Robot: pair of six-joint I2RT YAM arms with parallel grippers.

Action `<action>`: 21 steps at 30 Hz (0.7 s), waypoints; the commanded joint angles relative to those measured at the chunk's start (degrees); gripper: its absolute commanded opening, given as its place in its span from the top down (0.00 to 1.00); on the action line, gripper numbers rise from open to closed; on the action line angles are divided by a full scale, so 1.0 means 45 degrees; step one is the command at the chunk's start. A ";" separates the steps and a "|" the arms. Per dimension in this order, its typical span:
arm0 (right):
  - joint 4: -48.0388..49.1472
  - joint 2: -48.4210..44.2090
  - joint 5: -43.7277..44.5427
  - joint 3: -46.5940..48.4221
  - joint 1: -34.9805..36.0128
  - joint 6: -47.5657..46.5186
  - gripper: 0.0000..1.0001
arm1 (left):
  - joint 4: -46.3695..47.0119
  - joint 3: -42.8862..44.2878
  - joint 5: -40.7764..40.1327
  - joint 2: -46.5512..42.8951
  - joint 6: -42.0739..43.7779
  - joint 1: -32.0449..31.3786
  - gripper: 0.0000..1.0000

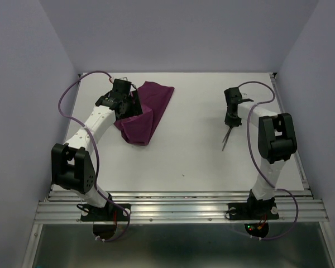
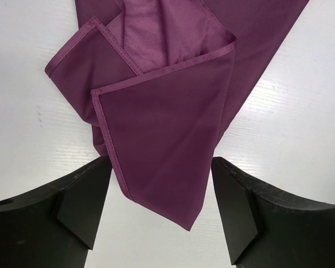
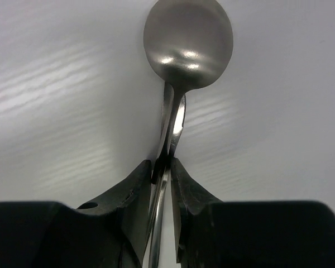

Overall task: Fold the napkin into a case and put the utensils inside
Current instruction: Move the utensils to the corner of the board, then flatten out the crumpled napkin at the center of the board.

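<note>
The soft plum-purple cloth napkin [image 1: 147, 111] lies folded at the far left of the table [image 1: 201, 156]. It seems limp, so a hemmed corner is best to take. The left end effector [image 2: 161, 184] stands released well above the napkin. The right end effector [image 3: 163, 167] grasps the thin, probably slippery silver utensils [image 3: 187, 39] by their handles.

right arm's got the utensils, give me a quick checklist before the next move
1. right gripper holds both utensils: ok, jaws shut on the handle of the spoon and on the second handle.
2. left gripper free: ok, jaws wide open in the air above the napkin, not gripping.
3. napkin folded into a case: not ok, it lies in loose, uneven layers.
4. A pocket open to take the utensils: cannot tell.
5. utensils lifted off the table: cannot tell.
</note>
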 commanded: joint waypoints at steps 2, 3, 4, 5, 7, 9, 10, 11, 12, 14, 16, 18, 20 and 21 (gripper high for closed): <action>-0.0330 0.0782 0.1193 0.0681 -0.1612 -0.0480 0.74 | -0.0193 0.0355 -0.0376 -0.0097 0.0113 0.0066 0.15; -0.0311 0.0821 0.1194 0.0798 -0.1789 -0.0538 0.74 | -0.0193 0.0278 -0.0376 -0.0078 0.0113 0.0105 0.15; -0.0291 0.0880 0.1194 0.1012 -0.1907 -0.0577 0.74 | -0.0212 0.0238 -0.0376 -0.0078 0.0094 0.0124 0.15; -0.0291 0.0977 0.1232 0.1130 -0.2024 -0.0616 0.74 | -0.0193 0.0199 -0.0415 -0.0058 0.0036 0.0202 0.15; -0.0291 0.1075 0.1155 0.1385 -0.2162 -0.0714 0.74 | -0.0271 0.0043 -0.0435 -0.0019 -0.0043 0.0339 0.12; -0.0311 0.1076 0.0708 0.1755 -0.2162 -0.0831 0.68 | -0.0291 -0.0171 -0.0396 0.0000 -0.0199 0.0592 0.11; -0.0311 0.0998 0.0145 0.1872 -0.2162 -0.0851 0.63 | -0.0291 -0.0250 -0.0396 -0.0019 -0.0238 0.0690 0.09; -0.0291 0.0901 -0.0132 0.1912 -0.2162 -0.0870 0.51 | -0.0291 -0.0386 -0.0435 -0.0058 -0.0277 0.0749 0.07; -0.0252 0.0590 -0.0424 0.1932 -0.2162 -0.0870 0.45 | -0.0310 -0.0484 -0.0512 -0.0058 -0.0316 0.0865 0.06; -0.0213 0.0238 -0.1223 0.1912 -0.2162 -0.0929 0.35 | -0.0369 -0.0621 -0.0883 -0.0078 -0.0375 0.0944 0.02; -0.0232 -0.0329 -0.1481 0.1912 -0.2008 -0.0988 0.23 | -0.0447 -0.0797 -0.1175 0.0077 -0.0531 0.1120 0.02; -0.0271 -0.0680 -0.1618 0.1912 -0.1695 -0.1007 0.17 | -0.0350 -0.1030 -0.1177 0.0234 -0.0628 0.1295 0.02; -0.0272 -0.1111 -0.1832 0.1893 -0.1421 -0.0968 0.17 | 0.0196 -0.1265 -0.1080 0.0624 -0.0765 0.1452 0.02; -0.0291 -0.1209 -0.2008 0.1893 -0.1091 -0.0891 0.16 | 0.0372 -0.1363 -0.1002 0.0819 -0.0766 0.1472 0.03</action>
